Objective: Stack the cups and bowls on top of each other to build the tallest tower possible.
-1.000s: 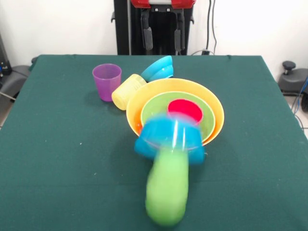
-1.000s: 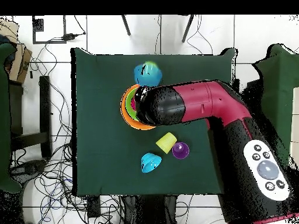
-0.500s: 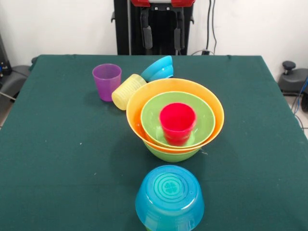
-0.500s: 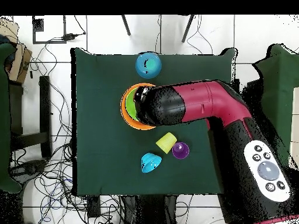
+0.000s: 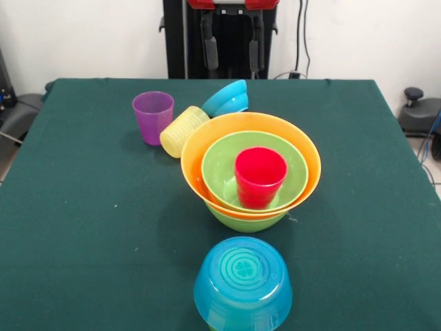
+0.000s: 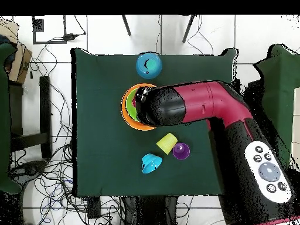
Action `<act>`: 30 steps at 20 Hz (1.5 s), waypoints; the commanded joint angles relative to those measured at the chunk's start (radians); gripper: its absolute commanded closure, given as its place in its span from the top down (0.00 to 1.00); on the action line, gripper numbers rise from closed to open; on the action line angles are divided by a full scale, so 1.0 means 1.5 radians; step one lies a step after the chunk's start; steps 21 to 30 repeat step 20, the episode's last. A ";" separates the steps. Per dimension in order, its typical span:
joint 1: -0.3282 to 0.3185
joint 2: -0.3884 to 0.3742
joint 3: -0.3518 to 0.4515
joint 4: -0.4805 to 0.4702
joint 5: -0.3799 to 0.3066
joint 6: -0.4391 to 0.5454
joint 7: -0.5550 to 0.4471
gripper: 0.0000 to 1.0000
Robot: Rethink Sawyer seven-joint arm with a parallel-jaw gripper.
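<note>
You see arm (image 6: 205,111) covering tower (image 5: 251,172); hand hidden beneath it, grip state cannot tell. Red cup (image 5: 260,176) upright in top green bowl (image 5: 222,165). Upturned blue bowl (image 5: 242,283) on worktop (image 5: 83,227) beyond.

From overhead, the arm (image 6: 199,108) covers most of the tower (image 6: 130,111) — its gripper cannot be seen. The front view's bottom edge crops the upturned blue bowl (image 5: 242,283).
</note>
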 commanded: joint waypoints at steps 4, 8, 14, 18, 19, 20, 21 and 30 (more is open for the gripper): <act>-0.030 -0.100 0.054 0.154 0.027 -0.037 -0.113 1.00; -0.094 -0.197 0.123 0.226 0.059 -0.120 -0.149 1.00; -0.160 -0.247 0.209 0.266 0.048 -0.235 -0.144 1.00; -0.140 -0.233 0.181 0.270 0.011 -0.262 -0.087 1.00; -0.125 -0.235 0.162 0.267 -0.006 -0.273 -0.067 1.00; -0.108 -0.238 0.139 0.265 -0.022 -0.282 -0.046 1.00; -0.108 -0.238 0.139 0.265 -0.022 -0.282 -0.046 1.00; -0.108 -0.238 0.139 0.265 -0.022 -0.282 -0.046 1.00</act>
